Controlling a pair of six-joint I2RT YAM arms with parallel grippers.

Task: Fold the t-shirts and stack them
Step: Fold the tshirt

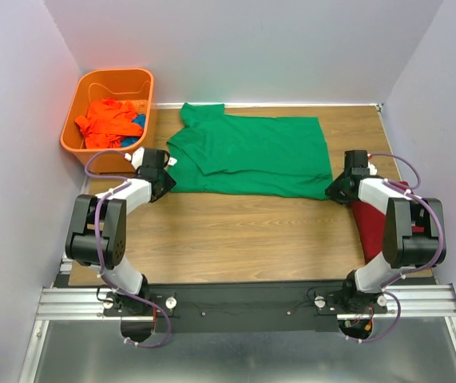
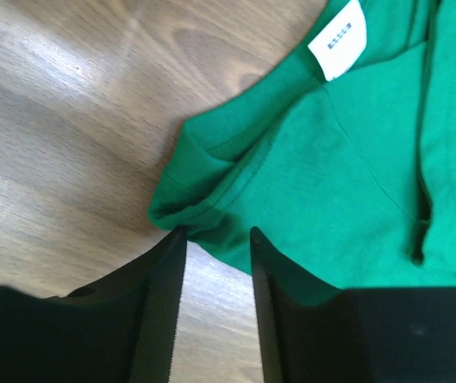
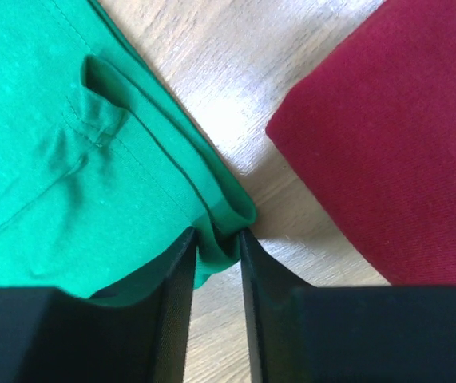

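left gripper (image 2: 217,233): jaws apart, green t-shirt (image 2: 331,183) corner at tips | right gripper (image 3: 216,233): closing on its hem corner (bunched)

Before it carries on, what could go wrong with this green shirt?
The left gripper is open, the corner of the bright green cloth t-shirt only at its tips: it may close on nothing. The right gripper is closing on just the hem corner, which could slip. The dark red cloth t-shirt beside it might get dragged.
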